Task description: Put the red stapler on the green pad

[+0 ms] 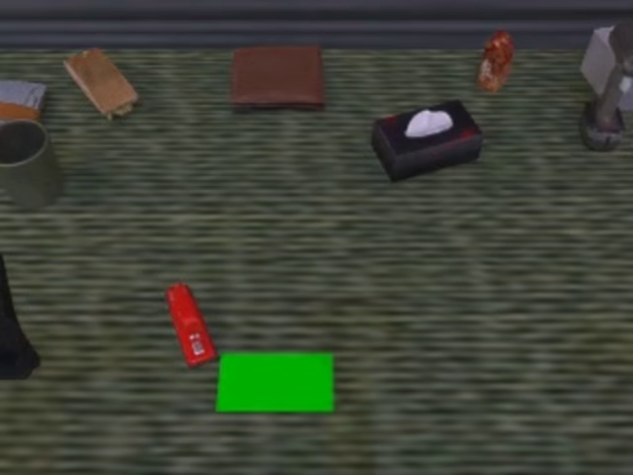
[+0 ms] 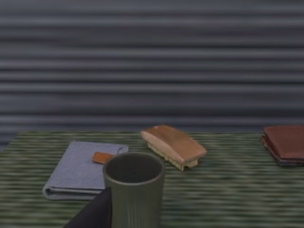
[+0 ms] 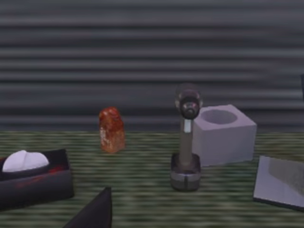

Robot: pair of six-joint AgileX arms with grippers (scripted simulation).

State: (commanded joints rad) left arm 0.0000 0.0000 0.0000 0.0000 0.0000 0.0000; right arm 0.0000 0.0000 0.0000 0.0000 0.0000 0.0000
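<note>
The red stapler [image 1: 190,324] lies flat on the green cloth at the front left, its white-labelled end nearest the green pad [image 1: 275,382]. That label end almost touches the pad's far left corner, and nothing lies on the pad. My left gripper [image 1: 16,348] is parked at the table's left edge, well left of the stapler. In the left wrist view one dark fingertip [image 2: 95,213] shows, set far to the side and holding nothing. My right arm is out of the top view. Its fingertip [image 3: 97,211] shows the same way, apart from every object.
Along the back stand a grey wallet [image 1: 20,97], an olive cup [image 1: 25,163], a wooden brush [image 1: 101,82], a brown pad [image 1: 278,76], a black tissue box [image 1: 427,139], an orange-red figure [image 1: 497,61], a grey cube [image 1: 605,54] and a power drill [image 1: 603,124].
</note>
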